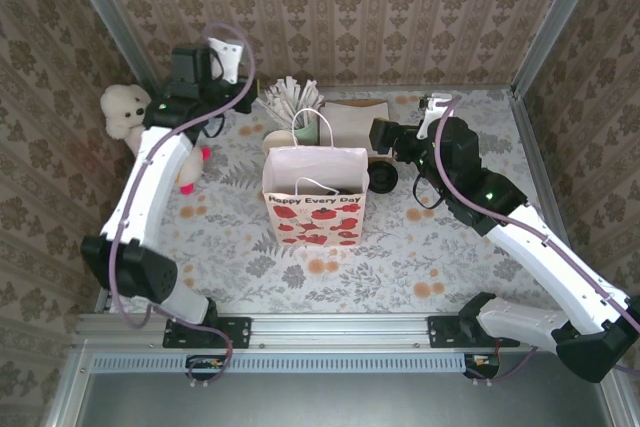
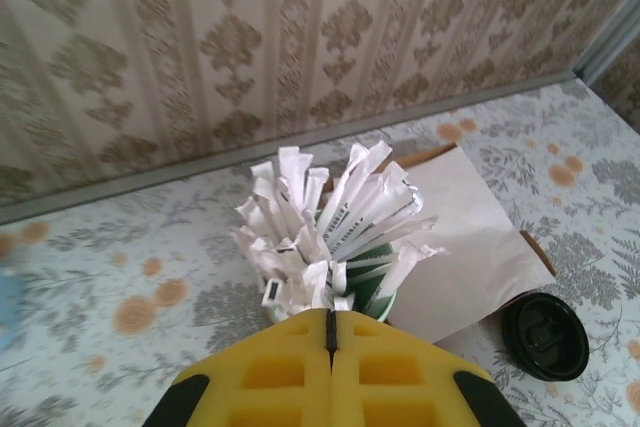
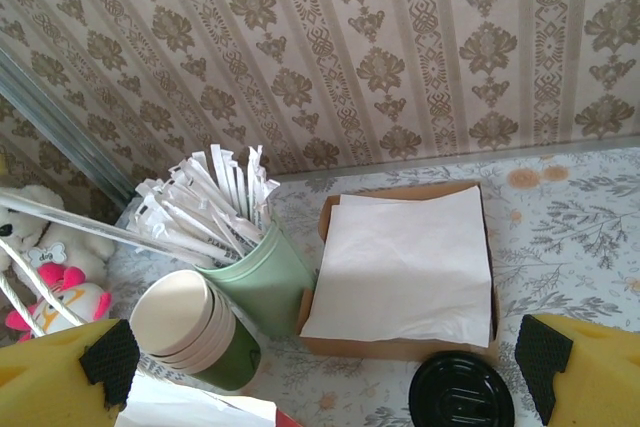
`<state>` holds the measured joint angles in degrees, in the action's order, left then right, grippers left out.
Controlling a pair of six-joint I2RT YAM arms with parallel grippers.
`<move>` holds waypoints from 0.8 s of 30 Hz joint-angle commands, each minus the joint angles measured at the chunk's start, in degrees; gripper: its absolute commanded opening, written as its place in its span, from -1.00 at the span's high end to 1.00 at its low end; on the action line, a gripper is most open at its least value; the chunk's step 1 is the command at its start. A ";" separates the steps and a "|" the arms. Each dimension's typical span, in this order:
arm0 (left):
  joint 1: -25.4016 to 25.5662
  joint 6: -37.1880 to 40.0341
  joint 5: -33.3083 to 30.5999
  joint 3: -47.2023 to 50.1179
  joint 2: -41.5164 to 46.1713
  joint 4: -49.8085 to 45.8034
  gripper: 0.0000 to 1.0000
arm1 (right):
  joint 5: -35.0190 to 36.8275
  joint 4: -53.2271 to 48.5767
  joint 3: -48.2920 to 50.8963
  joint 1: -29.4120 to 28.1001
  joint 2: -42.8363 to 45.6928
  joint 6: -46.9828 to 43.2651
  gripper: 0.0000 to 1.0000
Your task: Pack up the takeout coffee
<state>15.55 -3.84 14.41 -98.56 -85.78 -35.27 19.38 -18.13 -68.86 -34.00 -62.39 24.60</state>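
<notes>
1. My left gripper (image 2: 328, 335) is closed, its yellow pads meeting along one seam. Whether a wrapper end is nipped at the tips I cannot tell.
2. Just past those tips stands the light green cup (image 2: 375, 289), upright and crammed with wrapped straws (image 2: 320, 217) that fan out above my pads.
3. Beyond the cup, off to the right of my left pads, lies the white napkin (image 2: 470, 237). Further right, the flat black lid (image 2: 545, 337) rests on the table.
4. My right gripper (image 3: 320, 372) is spread wide with nothing between its pads.
5. Just ahead of that gap, nearer the right pad, is the same lid. Past it the brown tray (image 3: 400, 349) holds the napkin. Ahead of the left pad sits the stack of cream-lined cups (image 3: 190, 332), tilted, close against the straw cup.
6. Back toward my bases, behind both sets of fingers and between my arms, the paper bag (image 1: 314, 197) stands upright with its mouth open. My right fingers are near its right top corner.
7. Where the takeout coffee is I cannot tell. It may sit down inside the bag, whose floor is hidden, but that is a guess.
8. So its direction from my fingers, its long axis and the nearer arm stay unsettled. I judge the right arm readier, since its fingers are free.
</notes>
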 commanded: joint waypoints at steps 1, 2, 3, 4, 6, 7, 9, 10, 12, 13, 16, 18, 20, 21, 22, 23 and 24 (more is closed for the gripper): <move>-0.18 -1.24 -4.37 -4.59 6.34 -10.71 1.00 | 1.72 1.11 0.26 0.16 1.22 -1.79 -1.00; -0.08 -1.60 -4.44 -6.21 7.31 -13.81 1.00 | 1.72 1.00 0.22 0.22 1.09 -1.90 -1.00; 0.28 -1.78 -5.15 -7.56 8.28 -16.48 1.00 | 1.72 1.03 0.09 0.25 0.92 -2.01 -1.00; 0.77 -1.88 -6.15 -8.04 9.47 -18.16 1.00 | 1.73 1.02 -0.04 0.25 0.72 -2.09 -1.00; 2.19 -1.83 -8.77 -7.42 13.17 -19.46 1.00 | 1.52 0.40 -1.08 0.25 0.07 -2.16 -1.00; 2.61 -1.77 -8.62 -7.13 14.79 -19.42 1.00 | 1.21 0.01 -1.59 0.25 -0.30 -2.19 -1.00; 3.11 -2.07 -5.95 -7.22 17.91 -19.52 1.00 | 0.30 -0.79 -2.73 0.25 -0.95 -2.03 -1.00; 3.40 -2.07 -4.37 -7.74 18.86 -19.94 1.00 | 0.08 -1.05 -3.02 0.25 -1.15 -1.79 -1.00; 4.63 -1.97 -2.80 -9.02 20.38 -21.38 1.00 | -0.24 -1.09 -3.03 0.25 -1.25 -0.88 -1.00; 5.25 -1.63 -2.64 -9.35 20.98 -21.80 1.00 | -0.31 -0.99 -2.96 0.25 -1.16 -0.31 -1.00; 6.76 -0.67 -2.11 -8.99 23.27 -21.86 1.00 | -0.83 -0.76 -2.68 0.25 -1.06 0.91 -1.00; 7.17 -0.65 0.02 -8.75 24.19 -21.87 1.00 | -1.29 -1.08 -2.86 0.25 -1.11 1.47 -1.00; 7.56 -0.65 3.75 -8.51 24.41 -21.79 1.00 | -1.45 -1.38 -3.08 0.25 -1.16 1.90 -1.00; 8.00 -0.57 4.59 -8.72 24.14 -22.53 1.00 | -1.61 -1.49 -3.17 0.25 -1.25 2.07 -1.00; 8.48 -0.23 4.56 -9.25 23.72 -23.94 1.00 | -1.71 -1.64 -3.21 0.25 -1.24 2.20 -1.00; 9.08 0.32 4.26 -9.98 23.07 -25.69 1.00 | -1.71 -1.84 -3.21 0.25 -1.18 2.37 -1.00; 9.78 0.88 3.70 -10.47 22.41 -27.46 1.00 | -1.70 -1.86 -3.08 0.25 -1.16 2.68 -1.00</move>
<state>24.03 -4.60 15.86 -107.18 -62.00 -57.84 18.52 -18.48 -70.35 -34.00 -63.48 25.82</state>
